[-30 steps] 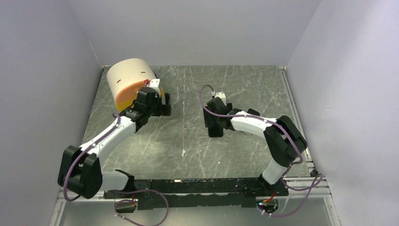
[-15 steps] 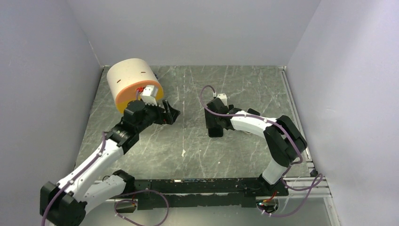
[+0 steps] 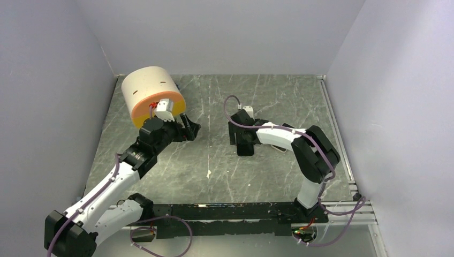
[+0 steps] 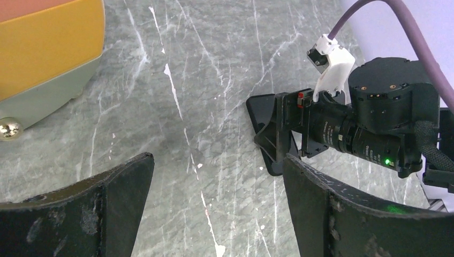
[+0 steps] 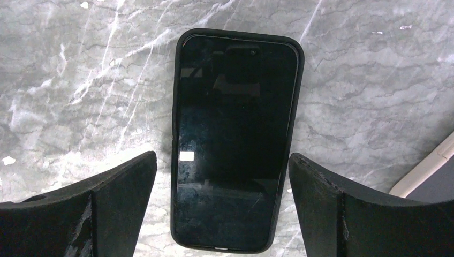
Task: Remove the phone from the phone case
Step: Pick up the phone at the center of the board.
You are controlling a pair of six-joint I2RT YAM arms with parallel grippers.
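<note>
The phone (image 5: 235, 139), dark screen up, sits in its black case (image 5: 175, 160) flat on the grey marble table. My right gripper (image 5: 222, 203) is open just above it, one finger on each side of the phone's near end, not touching. In the top view the right gripper (image 3: 242, 140) covers the phone. My left gripper (image 3: 190, 128) is open and empty to the left, above bare table. In the left wrist view (image 4: 217, 203) its fingers frame the table, with the right arm's wrist (image 4: 375, 128) ahead.
A cream cylinder with an orange face (image 3: 150, 96) lies at the back left, close behind the left wrist; it also shows in the left wrist view (image 4: 48, 48). White walls enclose the table. A rail (image 3: 336, 134) runs along the right edge.
My left arm has raised and turned its gripper, which stays near the cylinder. My right gripper has barely moved.
</note>
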